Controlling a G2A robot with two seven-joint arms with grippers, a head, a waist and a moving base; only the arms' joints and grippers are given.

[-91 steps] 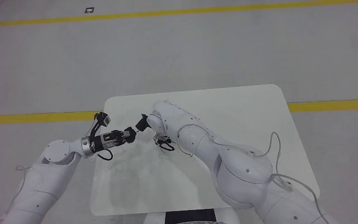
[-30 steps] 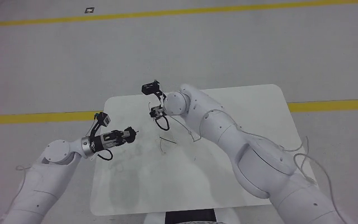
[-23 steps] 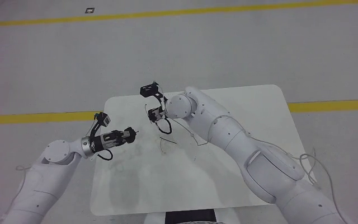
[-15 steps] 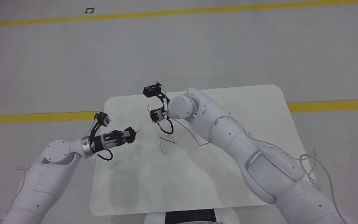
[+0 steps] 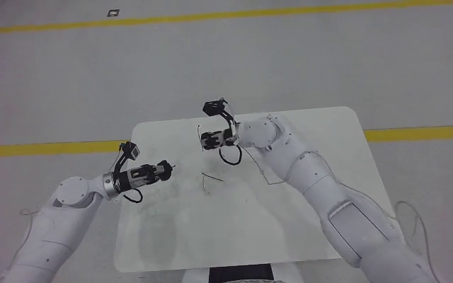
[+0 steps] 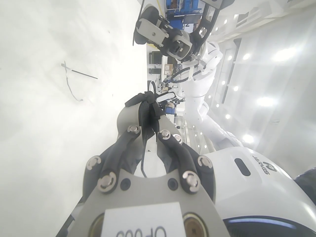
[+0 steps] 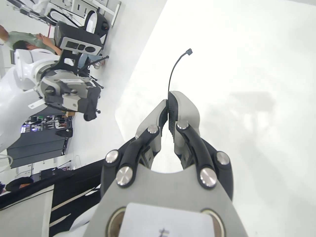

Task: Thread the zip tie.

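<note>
We see the right gripper (image 7: 168,102) clamped on the black zip tie (image 7: 175,64), held above the table (image 7: 246,38), with the tie's head pointing away from the fingertips. The left gripper (image 6: 147,98) (jaws pressed together) pinches a thin black strand (image 6: 144,149). The left wrist view resolves two loose ties (image 6: 67,69) as crossed on the table — the top view renders them as faint lines.

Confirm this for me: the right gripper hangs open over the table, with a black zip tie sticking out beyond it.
Not open. The right wrist view shows the right gripper shut on the black zip tie, pinching its lower end. The rest holds: the tie sticks out beyond it, over the table.
</note>
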